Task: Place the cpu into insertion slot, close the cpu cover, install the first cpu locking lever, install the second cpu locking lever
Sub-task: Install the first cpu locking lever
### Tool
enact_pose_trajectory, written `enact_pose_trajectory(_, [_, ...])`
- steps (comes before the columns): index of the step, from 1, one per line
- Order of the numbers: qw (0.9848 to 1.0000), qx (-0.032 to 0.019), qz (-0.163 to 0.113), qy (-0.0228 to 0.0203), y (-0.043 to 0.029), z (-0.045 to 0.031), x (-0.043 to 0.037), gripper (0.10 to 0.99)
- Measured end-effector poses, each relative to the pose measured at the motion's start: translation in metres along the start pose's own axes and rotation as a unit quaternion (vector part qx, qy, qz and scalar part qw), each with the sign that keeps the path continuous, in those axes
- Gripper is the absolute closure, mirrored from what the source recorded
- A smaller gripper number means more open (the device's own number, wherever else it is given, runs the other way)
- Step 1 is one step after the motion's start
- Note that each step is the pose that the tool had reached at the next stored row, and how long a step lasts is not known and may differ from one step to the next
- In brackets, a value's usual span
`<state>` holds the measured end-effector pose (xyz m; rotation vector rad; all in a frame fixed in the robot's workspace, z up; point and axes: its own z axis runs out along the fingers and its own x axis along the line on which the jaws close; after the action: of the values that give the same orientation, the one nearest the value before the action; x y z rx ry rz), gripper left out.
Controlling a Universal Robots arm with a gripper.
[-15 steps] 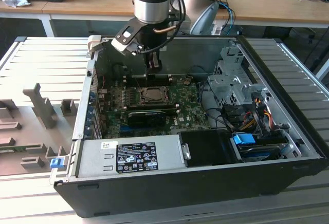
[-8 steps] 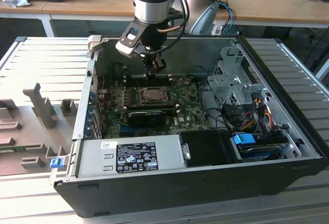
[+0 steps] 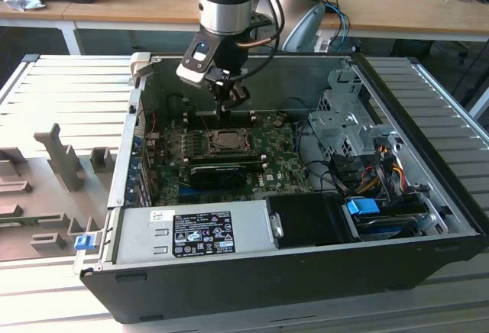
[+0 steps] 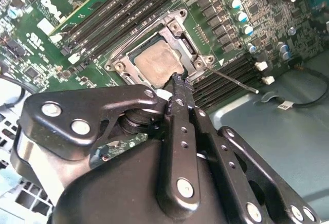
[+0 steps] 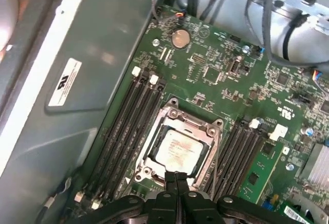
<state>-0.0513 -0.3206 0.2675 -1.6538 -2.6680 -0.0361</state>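
Observation:
The cpu, a pale silver-grey square, lies flat in the insertion slot on the green board. The silver cpu cover lies down around it, framing its face. A thin metal lever rod sticks out sideways over the black memory slots. My gripper hangs just above the socket's edge. Its black fingers are shut together with nothing between them.
The board sits deep inside an open black computer case. A long black card lies near the socket in the exterior view. A silver power supply fills the front, and a drive cage with cables stands at the exterior view's right. Memory slots flank the socket.

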Motion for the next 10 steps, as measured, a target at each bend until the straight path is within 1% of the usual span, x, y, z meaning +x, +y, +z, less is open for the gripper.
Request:
enact_pose_trajectory(6, [0.9995,0.0005,-0.033,0.0006,0.0,0.0,0.0,0.98])
enact_pose_trajectory(8, [0.9988,0.0007,-0.049,0.0009,0.0,0.0,0.0,0.98])
enact_pose_trajectory(10, [0.9977,0.001,-0.068,0.0012,0.0,0.0,0.0,0.98])
